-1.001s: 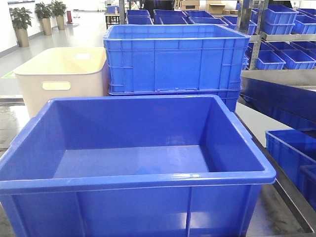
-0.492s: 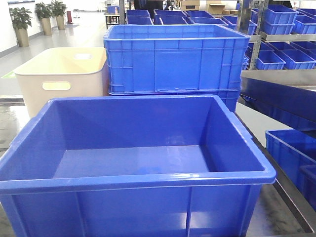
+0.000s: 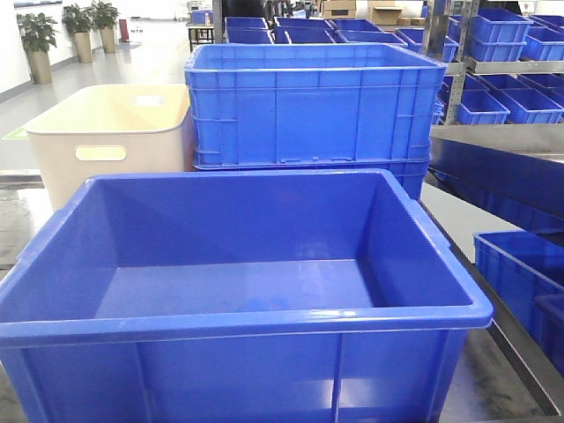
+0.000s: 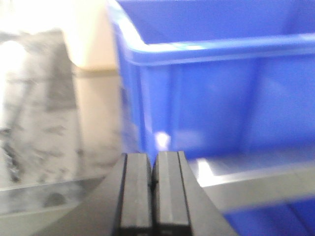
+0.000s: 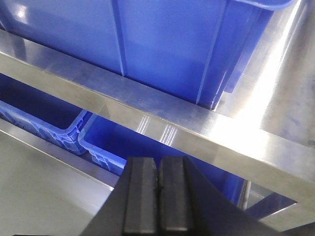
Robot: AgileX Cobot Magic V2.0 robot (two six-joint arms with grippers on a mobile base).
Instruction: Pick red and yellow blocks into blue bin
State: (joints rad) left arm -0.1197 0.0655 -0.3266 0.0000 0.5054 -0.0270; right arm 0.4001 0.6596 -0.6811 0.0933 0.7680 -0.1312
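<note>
The blue bin fills the front of the exterior view, glossy, with a thick rolled rim; nothing shows inside it. The red and yellow blocks are out of view in every frame. In the left wrist view my left gripper is shut with nothing between its dark pads, low in front of the bin's outer wall. My right gripper is also shut and holds nothing, hanging beside a steel shelf rail with a blue crate on it. Neither gripper appears in the exterior view.
Behind the bin stand a taller grid-ribbed blue crate and a beige tub with a handle slot. Steel shelving with more blue crates runs along the right. Lower blue trays sit under the rail.
</note>
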